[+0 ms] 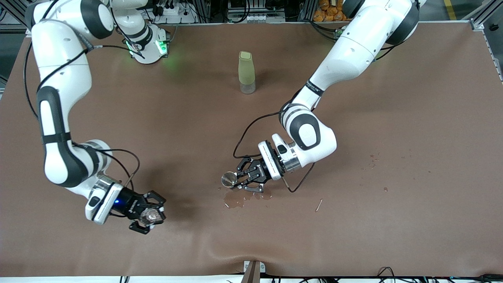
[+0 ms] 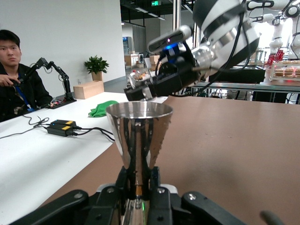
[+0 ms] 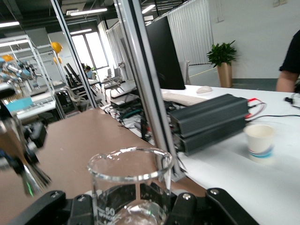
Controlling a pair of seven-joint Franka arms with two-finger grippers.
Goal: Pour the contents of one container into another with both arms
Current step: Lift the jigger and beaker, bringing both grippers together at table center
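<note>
My left gripper (image 1: 235,180) is shut on a shiny steel cone-shaped cup (image 1: 228,179), held upright well above the middle of the table. In the left wrist view the steel cup (image 2: 139,129) rises from between the black fingers (image 2: 129,180) of the left gripper (image 2: 138,183). My right gripper (image 1: 152,215) is shut on a clear glass beaker (image 1: 149,215), upright, toward the right arm's end of the table. The beaker (image 3: 129,185) fills the right gripper (image 3: 131,208) in the right wrist view. The two containers are well apart. I cannot tell what either one contains.
A wet spill (image 1: 235,200) lies on the brown table cover (image 1: 393,129) just under the left gripper. A tall green bottle (image 1: 246,72) stands upright near the arms' bases. A small streak of liquid lies toward the left arm's end. The table edge (image 1: 353,277) runs nearest the front camera.
</note>
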